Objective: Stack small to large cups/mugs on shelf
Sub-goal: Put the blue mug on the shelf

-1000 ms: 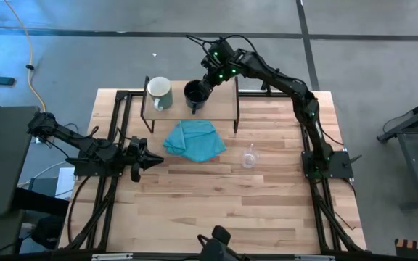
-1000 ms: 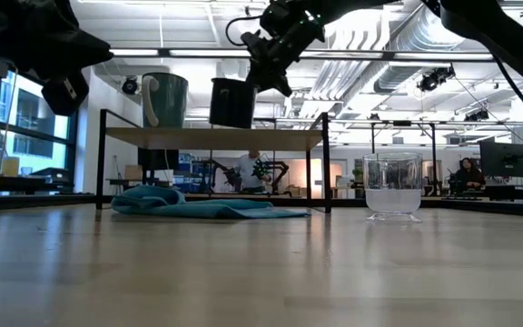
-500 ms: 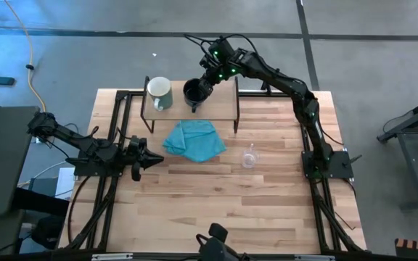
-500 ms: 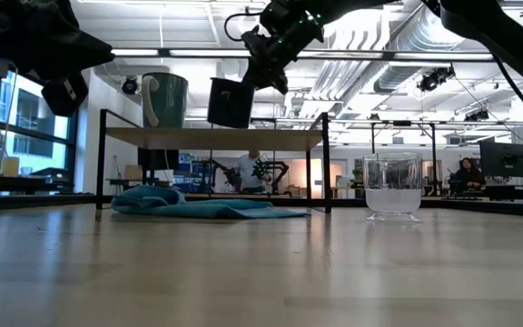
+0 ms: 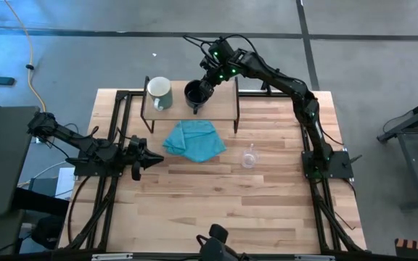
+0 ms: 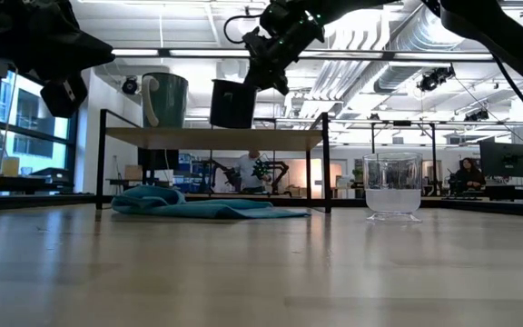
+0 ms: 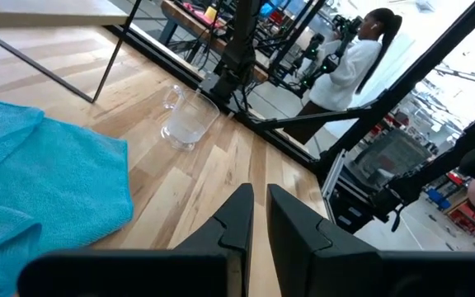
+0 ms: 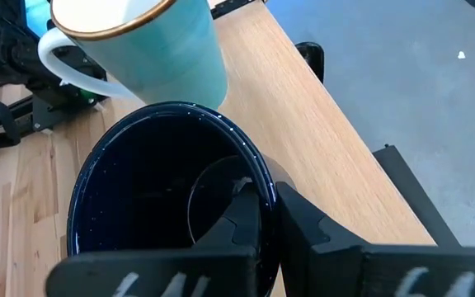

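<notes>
Right tool (image 8: 264, 216) clamped on black mug (image 5: 194, 93) rim — mug upright, mouth up, over shelf (image 5: 223, 106).

I find no legible text, label, brand, number or sign on anything in view. The two mugs, the glass cup, the cloth, the shelf and my arms carry no readable marking.

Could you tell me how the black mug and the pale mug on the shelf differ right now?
The black mug is dark all over; the pale mug is light green-white with a white handle. The right hand grips the black mug's rim, one finger inside; nothing touches the pale mug. The black mug is nearer the middle of the shelf, the pale mug nearer its end. Both look similar in size.
</notes>
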Robot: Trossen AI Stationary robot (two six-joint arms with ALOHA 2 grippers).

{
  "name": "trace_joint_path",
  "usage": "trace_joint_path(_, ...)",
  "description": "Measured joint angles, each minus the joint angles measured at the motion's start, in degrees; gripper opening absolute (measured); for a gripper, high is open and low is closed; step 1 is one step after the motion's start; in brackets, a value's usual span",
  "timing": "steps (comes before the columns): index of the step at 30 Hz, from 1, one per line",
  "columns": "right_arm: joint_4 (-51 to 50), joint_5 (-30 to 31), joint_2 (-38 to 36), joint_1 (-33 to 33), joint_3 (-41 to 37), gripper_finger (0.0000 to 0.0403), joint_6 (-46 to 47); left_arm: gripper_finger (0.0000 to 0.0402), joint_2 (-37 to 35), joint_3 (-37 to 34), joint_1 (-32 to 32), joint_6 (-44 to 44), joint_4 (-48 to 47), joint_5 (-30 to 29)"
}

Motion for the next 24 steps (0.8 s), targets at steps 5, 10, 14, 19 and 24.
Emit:
trace_joint_path(5, 0.15, 0.03, 0.02, 0.00, 0.00, 0.0000, -0.73, 0.0026, -0.01, 0.00, 0.00, -0.05, 0.00, 0.00)
trace_joint_path(10, 1.58, 0.26, 0.04, -0.15, 0.00, 0.0000, -0.52, 0.0026, -0.01, 0.00, 0.00, -0.12, 0.02, 0.00)
trace_joint_path(14, 0.62, 0.04, 1.02, -0.34, 0.08, 0.0000, 0.14, 0.0026, 0.01, 0.00, 0.00, -0.18, 0.04, 0.00)
trace_joint_path(19, -0.45, -0.85, 1.49, -0.37, 0.09, 0.0000, 0.70, 0.0026, -0.01, 0.00, -0.02, -0.21, 0.11, 0.00)
trace_joint_path(24, 0.03, -0.65, 1.53, -0.42, 0.09, 0.0000, 0.63, 0.0026, -0.01, 0.00, -0.02, -0.20, 0.11, 0.00)
